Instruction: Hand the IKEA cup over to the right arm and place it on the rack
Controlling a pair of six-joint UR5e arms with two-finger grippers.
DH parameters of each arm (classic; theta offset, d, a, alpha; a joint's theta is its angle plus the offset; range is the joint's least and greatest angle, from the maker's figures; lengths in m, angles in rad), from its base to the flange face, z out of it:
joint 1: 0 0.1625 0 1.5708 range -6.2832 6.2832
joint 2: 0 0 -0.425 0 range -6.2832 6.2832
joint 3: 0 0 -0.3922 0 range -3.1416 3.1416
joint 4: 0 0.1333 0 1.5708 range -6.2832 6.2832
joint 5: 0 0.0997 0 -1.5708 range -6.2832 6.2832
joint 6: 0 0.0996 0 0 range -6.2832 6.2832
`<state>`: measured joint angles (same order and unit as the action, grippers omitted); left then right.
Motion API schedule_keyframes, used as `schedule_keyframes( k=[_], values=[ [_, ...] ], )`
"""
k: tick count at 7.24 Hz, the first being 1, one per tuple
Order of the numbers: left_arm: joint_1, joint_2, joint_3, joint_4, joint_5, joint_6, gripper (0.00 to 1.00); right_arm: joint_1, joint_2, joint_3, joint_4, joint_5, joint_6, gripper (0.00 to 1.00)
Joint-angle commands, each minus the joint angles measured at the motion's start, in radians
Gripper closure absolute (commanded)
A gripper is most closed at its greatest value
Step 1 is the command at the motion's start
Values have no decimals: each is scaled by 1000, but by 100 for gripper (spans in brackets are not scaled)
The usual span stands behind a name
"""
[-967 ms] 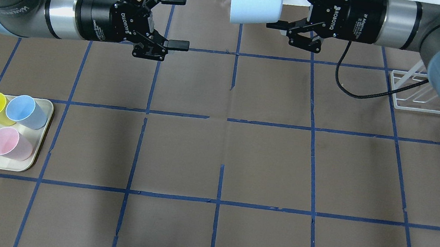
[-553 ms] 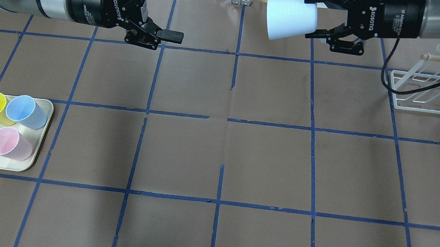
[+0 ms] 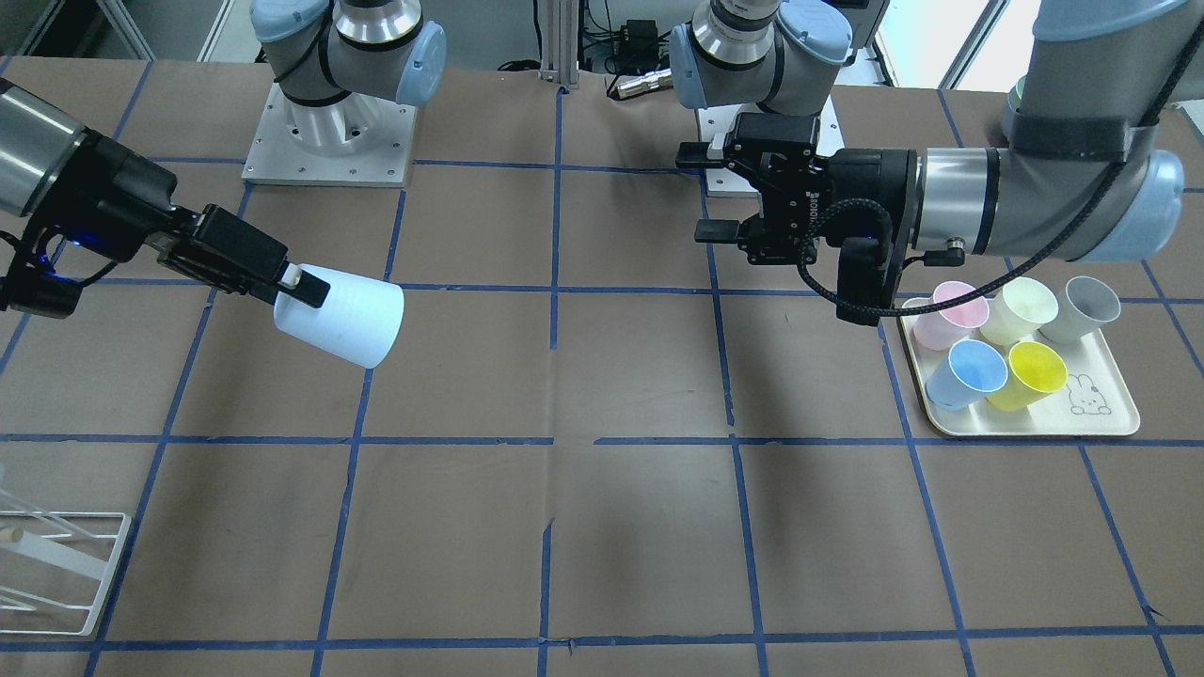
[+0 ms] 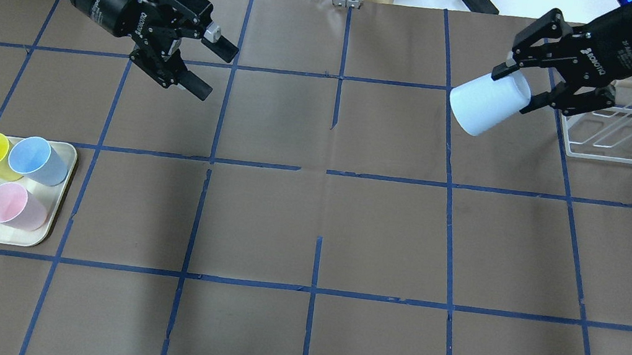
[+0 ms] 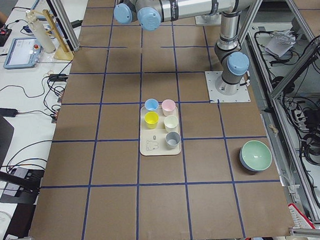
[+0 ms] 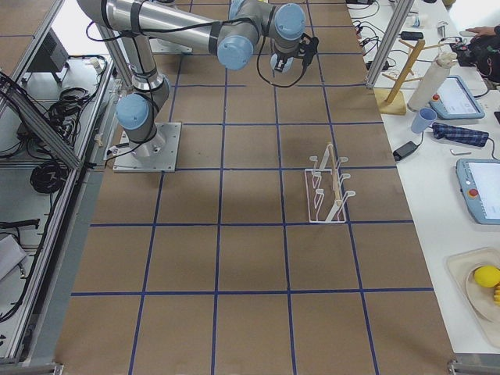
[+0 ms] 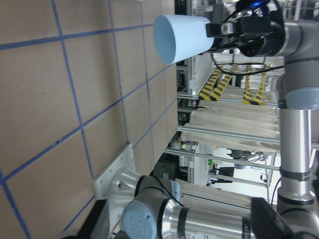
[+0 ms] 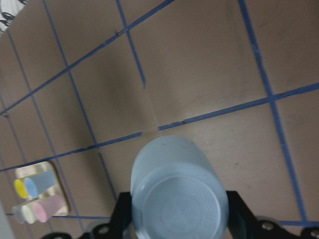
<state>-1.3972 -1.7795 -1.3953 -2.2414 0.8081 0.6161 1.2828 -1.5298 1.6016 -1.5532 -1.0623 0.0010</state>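
Bright even light, soft shadows, sharp

R gripper (image 4: 515,91) w/ cup (image 4: 486,107) has swung from top-centre of the overhead view out to the right & lower, now just beside the rack (image 4: 622,159). Cup went from roughly level to tilted, mouth pointing down-left. R arm's elbow no longer covers the rack, so its wooden rod shows. L gripper (image 4: 214,70) pulled back left, now angled down-right instead of level.
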Motion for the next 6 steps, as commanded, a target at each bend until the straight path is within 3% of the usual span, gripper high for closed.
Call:
schedule_keyframes(
  k=[1,2,4,6],
  values=[
    [-93,47,-13,223,246,-365,0,0,-9,-17,-60,-302,-166,100],
    [-118,78,-14,294,389,-489,0,0,-9,-18,-109,-377,-176,100],
    [-125,141,-37,395,558,-562,0,-25,2,-15,-201,-407,-293,100],
    [-134,182,-106,587,660,-685,0,-51,43,-15,-338,-523,-381,100]
  ],
)
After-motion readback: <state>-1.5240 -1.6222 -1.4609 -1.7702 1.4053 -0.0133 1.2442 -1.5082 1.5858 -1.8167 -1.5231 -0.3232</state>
